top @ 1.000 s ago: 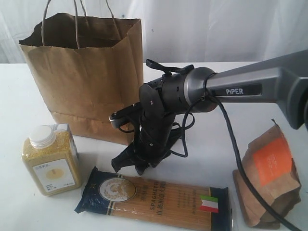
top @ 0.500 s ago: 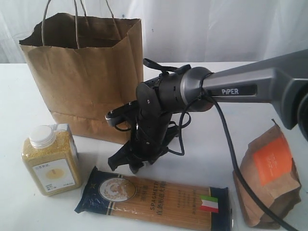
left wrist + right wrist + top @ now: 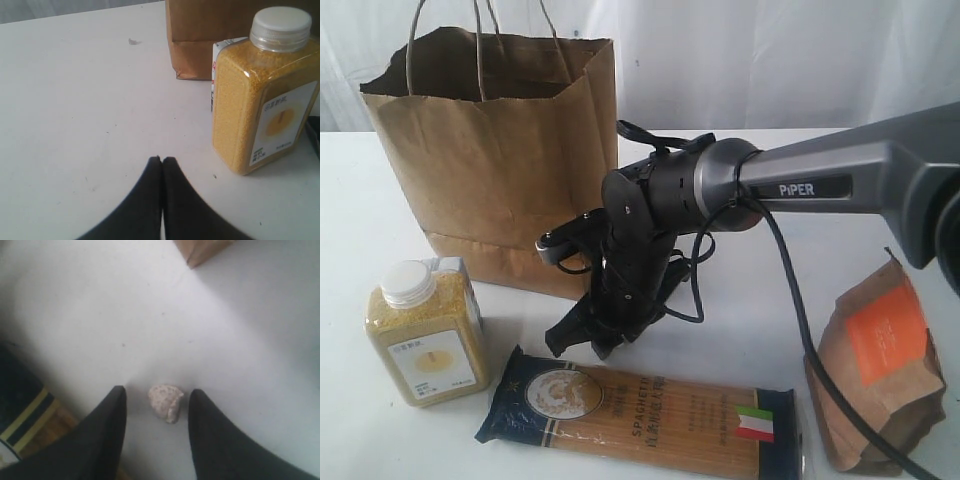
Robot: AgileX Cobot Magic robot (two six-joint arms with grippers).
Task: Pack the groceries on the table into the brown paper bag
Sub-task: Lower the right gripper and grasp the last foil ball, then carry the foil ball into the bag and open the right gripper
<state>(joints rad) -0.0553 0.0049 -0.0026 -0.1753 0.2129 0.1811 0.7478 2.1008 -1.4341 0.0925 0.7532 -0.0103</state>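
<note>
The brown paper bag (image 3: 490, 170) stands open at the back left of the table (image 3: 750, 320). In front of it are the yellow-grain bottle (image 3: 423, 335), with a small carton (image 3: 450, 265) behind it, and the spaghetti packet (image 3: 640, 415). The orange-labelled pouch (image 3: 880, 370) sits at the right. My right gripper (image 3: 585, 340) points down between the bag and the spaghetti. It is open (image 3: 158, 390), and a small pale lump (image 3: 166, 401) lies on the table between its fingers, touching neither. My left gripper (image 3: 161, 159) is shut on nothing, well above the table next to the bottle (image 3: 265, 95).
The right arm's cable (image 3: 800, 300) loops down past the pouch. In the right wrist view a corner of the spaghetti packet (image 3: 25, 415) lies beside one finger, and a corner of the bag (image 3: 205, 247) is farther off. The bag's base (image 3: 210, 30) stands behind the bottle.
My right gripper has shifted a little to the left, over the table between the bag and the spaghetti. The groceries and the bag have not moved.
</note>
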